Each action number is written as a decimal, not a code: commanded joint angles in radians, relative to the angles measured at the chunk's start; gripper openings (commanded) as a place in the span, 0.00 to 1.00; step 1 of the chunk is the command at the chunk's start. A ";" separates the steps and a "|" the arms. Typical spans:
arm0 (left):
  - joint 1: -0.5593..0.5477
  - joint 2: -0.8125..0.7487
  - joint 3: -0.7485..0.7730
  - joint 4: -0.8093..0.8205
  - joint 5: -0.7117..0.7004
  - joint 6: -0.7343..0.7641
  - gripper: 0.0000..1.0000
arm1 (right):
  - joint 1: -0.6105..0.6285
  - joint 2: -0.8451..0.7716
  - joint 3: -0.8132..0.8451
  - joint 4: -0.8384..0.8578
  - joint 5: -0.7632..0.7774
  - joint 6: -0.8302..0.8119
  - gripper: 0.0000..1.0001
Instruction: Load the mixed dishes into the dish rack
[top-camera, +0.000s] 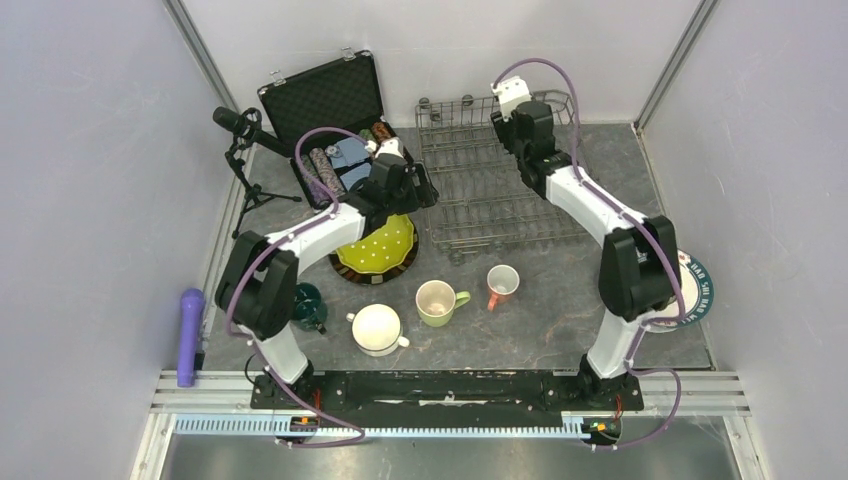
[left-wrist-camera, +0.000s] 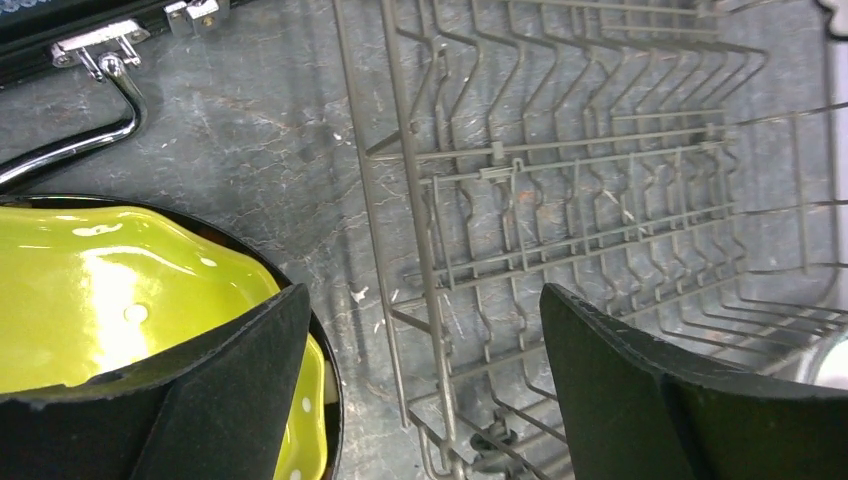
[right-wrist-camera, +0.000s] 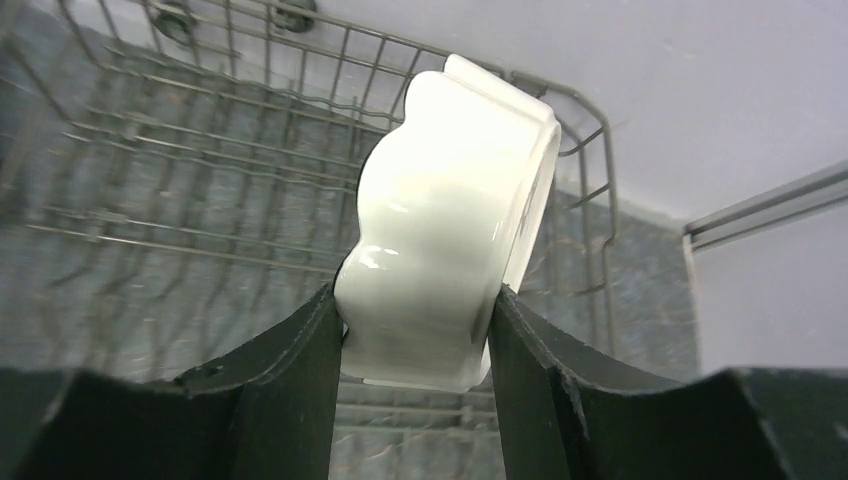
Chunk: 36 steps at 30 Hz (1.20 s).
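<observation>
as the white dish with the wavy rim is clamped on edge betw. both fingers of the right gripper, it hangs above the far right corner of the dish rack, not yet resting on the wires as far as i can see. step in hand, i think: lower it into a slot betw. the prongs. to do this well, keep the dish upright, line its edge w/ a gap betw. two prongs, and come down slow & straight. let the fingers go apart only when the rim sits on the bottom wires; released too high, it may tip or knock the raised rim of the rack. the dish looks glossy, so prob. slippery; grip shd be firm till contact.

left gripper has its fingers wide apart, holding nothing, over the bench betw. the lime-green plate and the left side of the rack. on the bench near the arm bases are a light-green mug, a salmon-pink mug, a white mug and a dark-teal mug. another plate lies at the right edge, partly hidden by the right arm. so most of the loading is not done. a black case stands open behind the left arm.
</observation>
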 joint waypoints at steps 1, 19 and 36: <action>-0.019 0.066 0.075 -0.028 -0.072 0.030 0.88 | -0.004 0.079 0.142 0.115 0.084 -0.364 0.00; -0.054 0.079 0.010 0.025 -0.044 0.009 0.70 | -0.056 0.509 0.390 0.359 0.031 -0.935 0.00; -0.056 -0.045 -0.134 0.100 -0.010 -0.018 0.86 | -0.073 0.606 0.339 0.479 0.004 -0.962 0.48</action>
